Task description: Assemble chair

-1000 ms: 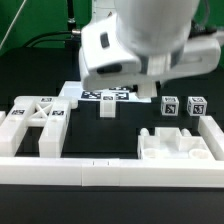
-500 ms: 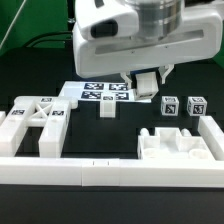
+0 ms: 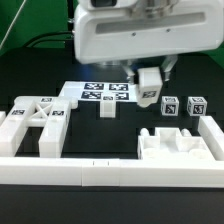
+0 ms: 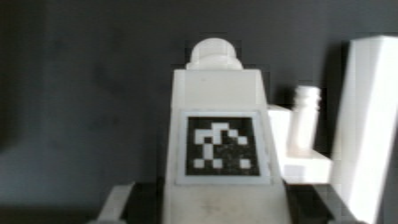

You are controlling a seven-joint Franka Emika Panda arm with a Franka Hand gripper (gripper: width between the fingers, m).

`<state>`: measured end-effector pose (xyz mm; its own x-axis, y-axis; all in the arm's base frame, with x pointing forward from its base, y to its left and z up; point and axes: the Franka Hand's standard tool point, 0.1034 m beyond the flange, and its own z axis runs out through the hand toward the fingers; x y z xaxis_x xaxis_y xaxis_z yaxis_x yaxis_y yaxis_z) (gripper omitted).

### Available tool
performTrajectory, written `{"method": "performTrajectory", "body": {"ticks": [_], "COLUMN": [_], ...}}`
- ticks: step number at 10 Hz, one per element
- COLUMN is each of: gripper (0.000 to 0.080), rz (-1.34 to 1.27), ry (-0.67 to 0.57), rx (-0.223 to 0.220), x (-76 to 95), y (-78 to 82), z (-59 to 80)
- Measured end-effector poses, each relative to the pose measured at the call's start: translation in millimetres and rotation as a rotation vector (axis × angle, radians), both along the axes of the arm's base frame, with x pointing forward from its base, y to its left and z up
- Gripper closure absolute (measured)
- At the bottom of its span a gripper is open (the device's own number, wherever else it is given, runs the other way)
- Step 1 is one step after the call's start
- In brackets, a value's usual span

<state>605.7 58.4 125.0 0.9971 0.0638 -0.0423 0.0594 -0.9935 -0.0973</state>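
My gripper (image 3: 148,84) is shut on a white chair piece (image 3: 149,90) with a tag and holds it in the air above the table, to the left of the two small tagged cubes (image 3: 170,106) (image 3: 197,104) in the exterior view. In the wrist view the held piece (image 4: 221,100) fills the middle. It shows its tag and a round peg at its far end, and a finger (image 4: 143,196) presses on each side. The X-braced frame (image 3: 35,120) lies at the exterior view's left. The notched block (image 3: 178,143) sits at the right front. A small tagged piece (image 3: 107,108) stands in the middle.
The marker board (image 3: 105,93) lies flat behind the small middle piece. A long plain white rail (image 3: 110,171) runs along the front. Blurred white shapes (image 4: 365,110) show beside the held piece in the wrist view.
The arm has swung from a blur to a steadier pose. The held piece has come into view and shifted slightly to the exterior view's right and up. The parts on the table have not moved.
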Motion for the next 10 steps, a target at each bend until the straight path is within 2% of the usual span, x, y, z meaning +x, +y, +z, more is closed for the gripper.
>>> {"method": "performTrajectory", "body": {"ticks": [1,3,5,7,8,10], "gripper": [0.0512,0.0512,0.0512,0.0512,0.0512,0.0512], "rz": [0.003,-0.004,-0.007,0.064,0.087,0.081], "ry": [-0.078,-0.210,-0.320,-0.335,-0.345,-0.340], "rx": [0.000,-0.011,-0.020,-0.025,-0.025,-0.025], "x": [9.3,11.1,13.9,20.6,25.4,23.9], "y": [8.3,0.3,2.3,36.1,42.6,40.4], "z": [4.4,-0.1,-2.9,-1.5,0.2,-1.9]}}
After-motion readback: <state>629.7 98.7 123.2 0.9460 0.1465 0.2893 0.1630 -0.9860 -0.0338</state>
